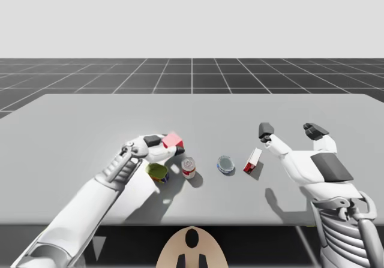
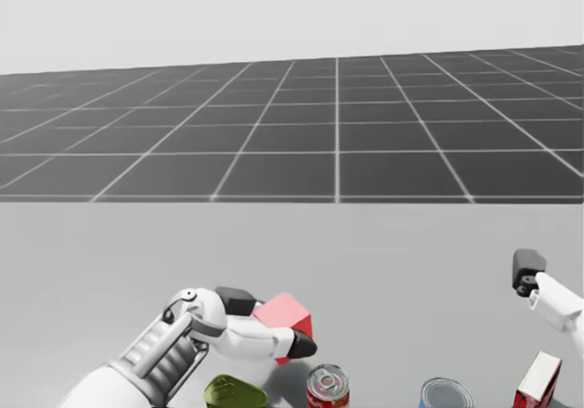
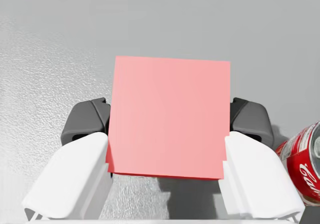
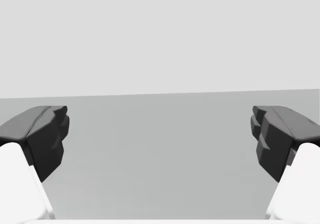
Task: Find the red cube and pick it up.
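From above, my left arm (image 1: 84,207) is reaching low across the grey counter (image 1: 78,118) with its wrist bent inward. My left tool (image 1: 168,145) is pinching the red cube (image 1: 173,139) just behind a green tin can (image 1: 158,172) and a red tin can (image 1: 189,167), while my right tool (image 1: 290,130) is hovering spread and empty, well apart. From my head, the cube is sitting between both fingers, close to the counter. At the left wrist both dark pads (image 3: 90,119) are pressing opposite faces squarely, so a straight lift with a firm squeeze, clear of the red can, is looking best; at the right wrist the fingers are standing wide.

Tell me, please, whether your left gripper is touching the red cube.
Touching: the left wrist view shows both pads of my left gripper flush against opposite sides of the red cube.
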